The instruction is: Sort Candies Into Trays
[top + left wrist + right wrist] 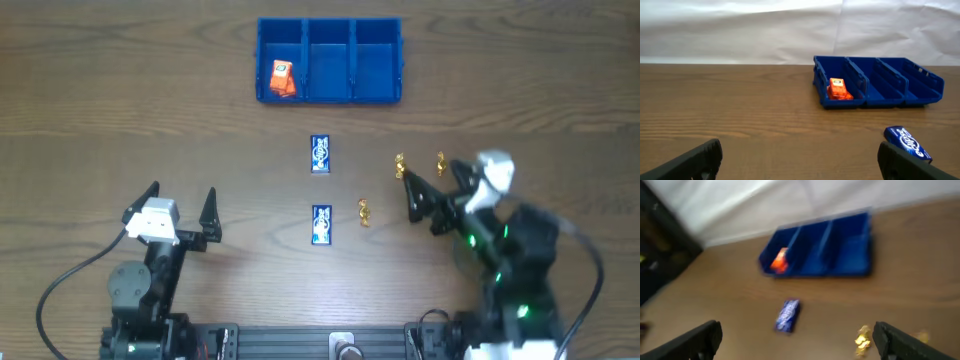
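Note:
A blue three-compartment tray (330, 95) (880, 97) (850, 265) sits at the far middle of the table, with an orange candy (283, 80) (839, 89) (779, 261) in its left compartment. Two blue-wrapped candies lie below it, one farther (320, 154) (788, 315) and one nearer (321, 224) (907, 143). Three gold candies lie right of them (365, 211) (399, 165) (440, 160) (862, 339). My left gripper (182, 212) (800, 162) stands open at the near left, holding nothing. My right gripper (440, 197) (800, 340) is open near the gold candies, also holding nothing.
The wooden table (120, 110) stretches bare on the left and far right. A white backdrop (740, 25) stands behind the tray. Arm bases and cables (60, 290) crowd the near edge.

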Controlling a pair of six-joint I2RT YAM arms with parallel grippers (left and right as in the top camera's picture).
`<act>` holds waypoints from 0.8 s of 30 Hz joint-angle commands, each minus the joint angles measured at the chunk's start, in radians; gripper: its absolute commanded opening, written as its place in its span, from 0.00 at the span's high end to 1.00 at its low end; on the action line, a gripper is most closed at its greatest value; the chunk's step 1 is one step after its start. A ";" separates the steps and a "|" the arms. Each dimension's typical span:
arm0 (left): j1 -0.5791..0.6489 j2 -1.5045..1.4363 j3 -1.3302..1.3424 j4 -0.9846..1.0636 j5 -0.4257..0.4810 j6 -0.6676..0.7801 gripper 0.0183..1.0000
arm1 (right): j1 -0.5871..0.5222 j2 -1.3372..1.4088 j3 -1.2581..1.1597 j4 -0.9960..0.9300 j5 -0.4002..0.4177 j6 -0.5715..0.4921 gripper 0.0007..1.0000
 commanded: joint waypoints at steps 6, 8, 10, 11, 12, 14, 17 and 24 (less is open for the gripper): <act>0.005 -0.008 -0.019 -0.033 0.018 0.016 0.00 | 0.328 0.616 0.588 -0.557 0.045 0.026 0.00; 0.005 -0.008 -0.019 -0.033 0.018 0.015 0.00 | 0.419 0.733 0.665 -0.665 0.140 0.088 0.00; 0.005 -0.008 -0.019 -0.033 0.018 0.016 0.00 | 0.478 0.813 0.692 -0.710 0.212 0.153 0.00; 0.005 -0.008 -0.019 -0.033 0.018 0.016 0.00 | 0.513 0.860 0.696 -0.718 0.249 0.192 0.00; 0.005 -0.008 -0.019 -0.033 0.018 0.015 0.00 | 0.539 0.896 0.696 -0.717 0.269 0.222 0.00; 0.005 -0.008 -0.019 -0.033 0.018 0.015 0.00 | 0.587 0.961 0.696 -0.716 0.297 0.275 0.00; 0.005 -0.008 -0.019 -0.033 0.018 0.016 0.00 | 0.666 1.073 0.696 -0.695 0.320 0.345 0.00; 0.005 -0.008 -0.019 -0.033 0.018 0.015 0.00 | 0.789 1.243 0.696 -0.606 0.322 0.427 0.00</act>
